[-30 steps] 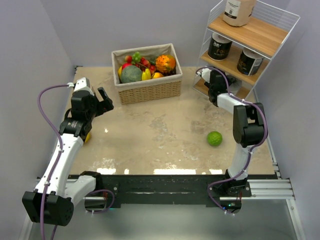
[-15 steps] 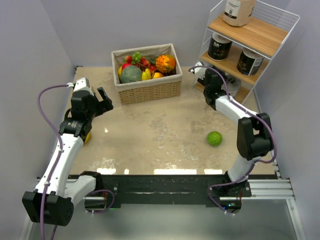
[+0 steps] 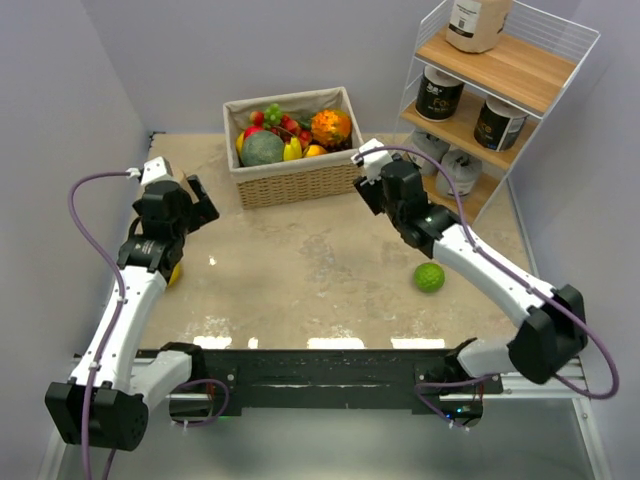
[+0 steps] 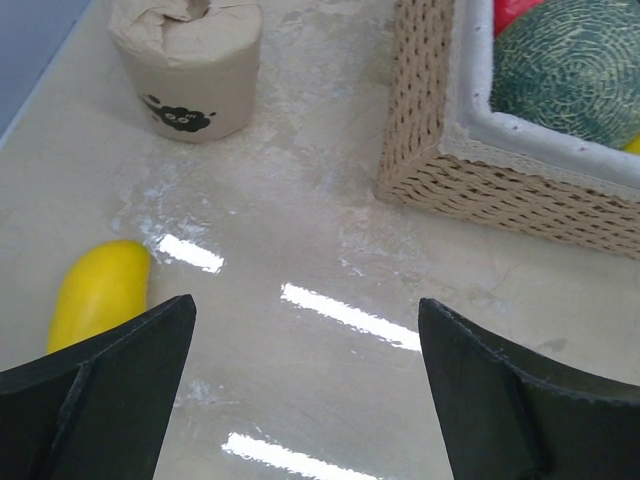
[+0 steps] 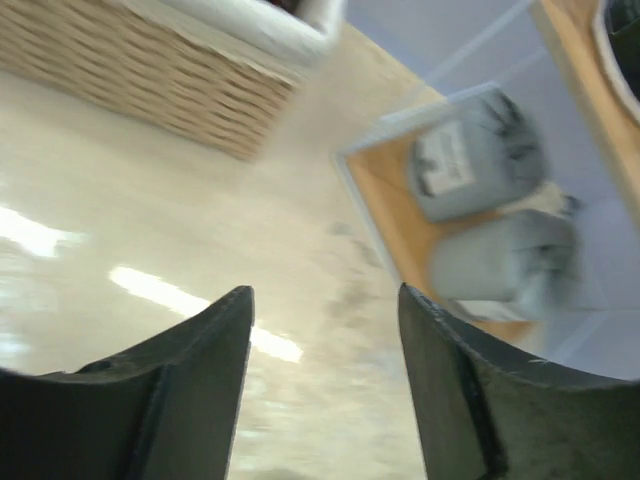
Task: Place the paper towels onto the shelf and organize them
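Observation:
The white wire shelf (image 3: pixel 560 75) stands at the back right. A kraft tan roll (image 3: pixel 478 22) is on its top board, two black rolls (image 3: pixel 439 93) on the middle board, and two grey rolls (image 3: pixel 445 160) on the bottom board. The grey rolls (image 5: pixel 480 150) also show in the right wrist view, blurred. Another kraft tan roll (image 4: pixel 187 65) stands on the table ahead of my left gripper (image 4: pixel 305 390), which is open and empty; the top view hides this roll. My right gripper (image 5: pixel 325 380) is open and empty, left of the shelf (image 5: pixel 400 230).
A wicker fruit basket (image 3: pixel 300 175) stands at the back centre, and shows right of my left gripper (image 4: pixel 480 160). A yellow fruit (image 4: pixel 100 292) lies by my left finger. A green lime (image 3: pixel 430 277) lies on the table at the right.
My right gripper has pulled back from the shelf's bottom tier and moved left over the table, empty. My left gripper has shifted slightly left.

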Action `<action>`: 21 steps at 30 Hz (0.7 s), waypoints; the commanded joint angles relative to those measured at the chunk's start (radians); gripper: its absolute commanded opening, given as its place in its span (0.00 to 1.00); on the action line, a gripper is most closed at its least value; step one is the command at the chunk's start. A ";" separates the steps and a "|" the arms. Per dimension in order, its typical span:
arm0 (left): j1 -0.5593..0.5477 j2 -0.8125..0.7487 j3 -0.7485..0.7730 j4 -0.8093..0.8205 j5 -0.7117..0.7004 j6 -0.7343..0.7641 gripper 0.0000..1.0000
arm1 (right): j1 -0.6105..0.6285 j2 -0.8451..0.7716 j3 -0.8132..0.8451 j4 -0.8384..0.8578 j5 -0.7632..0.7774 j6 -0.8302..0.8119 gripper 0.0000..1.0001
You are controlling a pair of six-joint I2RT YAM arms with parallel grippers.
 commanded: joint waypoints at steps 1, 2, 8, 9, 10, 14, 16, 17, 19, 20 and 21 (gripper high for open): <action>0.051 0.030 0.111 -0.053 -0.083 -0.019 0.98 | 0.067 -0.138 -0.001 -0.081 -0.173 0.355 0.72; 0.060 0.041 0.136 -0.069 -0.086 -0.028 0.98 | 0.075 -0.189 -0.019 -0.063 -0.188 0.421 0.80; 0.107 0.150 0.320 -0.133 -0.078 -0.084 0.97 | 0.083 -0.315 -0.090 -0.070 -0.240 0.510 0.94; 0.141 0.174 0.334 -0.130 -0.075 -0.096 0.96 | 0.084 -0.332 -0.090 -0.077 -0.251 0.512 0.99; 0.152 0.190 0.361 -0.132 -0.069 -0.104 0.96 | 0.083 -0.342 -0.091 -0.080 -0.258 0.512 0.99; 0.205 0.271 0.414 -0.123 -0.045 -0.140 0.93 | 0.084 -0.379 -0.113 -0.112 -0.287 0.525 0.99; 0.244 0.322 0.430 -0.112 -0.032 -0.153 0.92 | 0.084 -0.392 -0.107 -0.146 -0.284 0.535 0.99; 0.258 0.340 0.435 -0.107 -0.013 -0.163 0.91 | 0.084 -0.396 -0.099 -0.184 -0.281 0.542 0.99; 0.307 0.400 0.449 -0.092 0.024 -0.170 0.91 | 0.084 -0.428 -0.105 -0.198 -0.290 0.539 0.99; 0.322 0.421 0.452 -0.081 0.075 -0.171 0.90 | 0.083 -0.447 -0.128 -0.183 -0.306 0.521 0.99; 0.343 0.466 0.456 -0.065 0.095 -0.173 0.90 | 0.084 -0.465 -0.142 -0.169 -0.323 0.513 0.99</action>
